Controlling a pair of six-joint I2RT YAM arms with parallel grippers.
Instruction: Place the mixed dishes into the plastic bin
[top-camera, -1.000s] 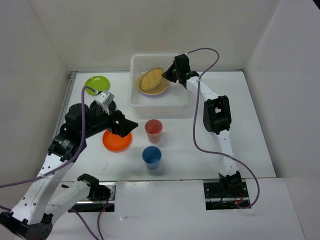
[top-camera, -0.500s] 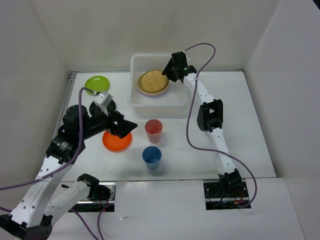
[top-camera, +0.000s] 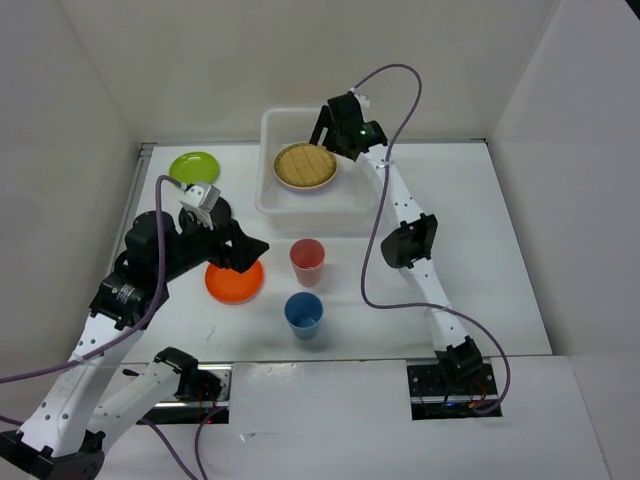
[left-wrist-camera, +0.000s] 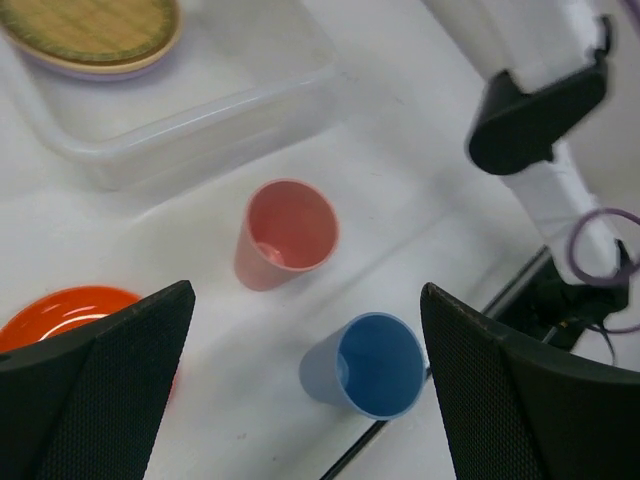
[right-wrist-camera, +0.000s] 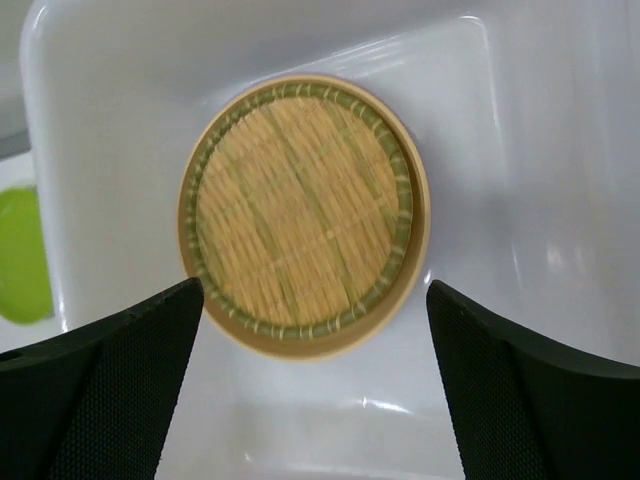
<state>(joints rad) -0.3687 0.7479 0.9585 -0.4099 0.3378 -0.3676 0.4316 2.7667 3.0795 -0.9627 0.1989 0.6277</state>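
The woven bamboo plate (top-camera: 305, 165) (right-wrist-camera: 300, 205) lies flat in the plastic bin (top-camera: 268, 135) (right-wrist-camera: 500, 150), on top of a pale plate whose rim shows around it. My right gripper (top-camera: 325, 128) (right-wrist-camera: 315, 400) hovers open above that plate and holds nothing. The orange plate (top-camera: 232, 282) (left-wrist-camera: 50, 310), pink cup (top-camera: 307, 260) (left-wrist-camera: 288, 232) and blue cup (top-camera: 304, 312) (left-wrist-camera: 372, 365) sit on the table. Over the orange plate's right edge, my left gripper (top-camera: 248, 252) (left-wrist-camera: 305, 395) is open and empty. A lime green plate (top-camera: 194, 166) (right-wrist-camera: 20, 255) lies left of the bin.
White walls close in the table on three sides. The right arm's dark elbow (top-camera: 405, 245) (left-wrist-camera: 535, 115) and its purple cable (top-camera: 380, 290) stretch over the table right of the cups. The table's near edge runs just beyond the blue cup.
My right gripper opened and let go of the bamboo plate, which went from tilted to flat in the bin. The right gripper rose a little. The left arm barely shifted.
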